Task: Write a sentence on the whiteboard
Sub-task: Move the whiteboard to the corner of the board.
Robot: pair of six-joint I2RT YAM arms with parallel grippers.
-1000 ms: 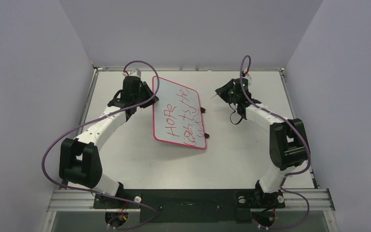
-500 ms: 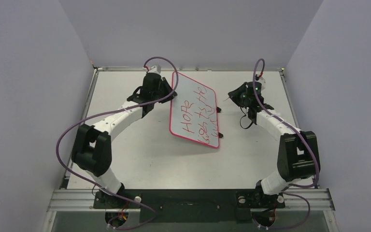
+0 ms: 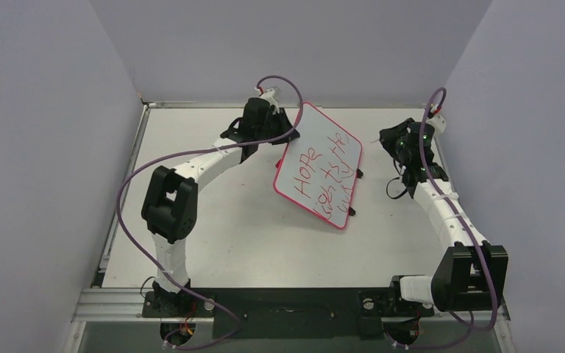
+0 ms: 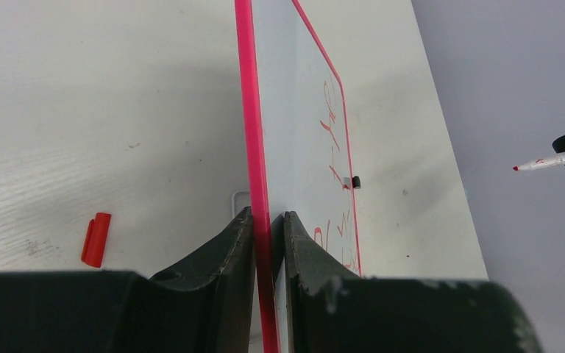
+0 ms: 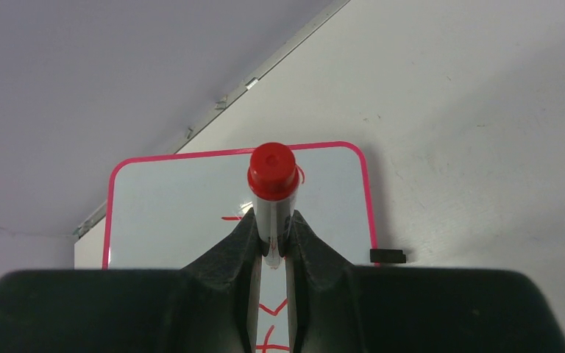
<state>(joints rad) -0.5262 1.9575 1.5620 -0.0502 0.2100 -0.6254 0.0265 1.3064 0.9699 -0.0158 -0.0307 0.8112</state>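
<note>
Over the table (image 3: 191, 220), the whiteboard (image 3: 316, 131) has moved to the right, tilted up, with the left gripper (image 4: 268, 215) clamped on its pink rim. The right gripper (image 5: 272, 224), closed around the marker (image 5: 272, 176), has backed away rightward. The sentence (image 3: 329, 179) looks finished; writing probably is over.

My right gripper (image 5: 272, 229) pinches a red-ended marker (image 5: 272, 175); beyond it the pink-rimmed whiteboard (image 5: 176, 213), a small black piece (image 5: 387, 256) beside it.

3 pale lavender walls (image 3: 279, 44) enclose a grey-white tabletop (image 3: 213, 243).
</note>
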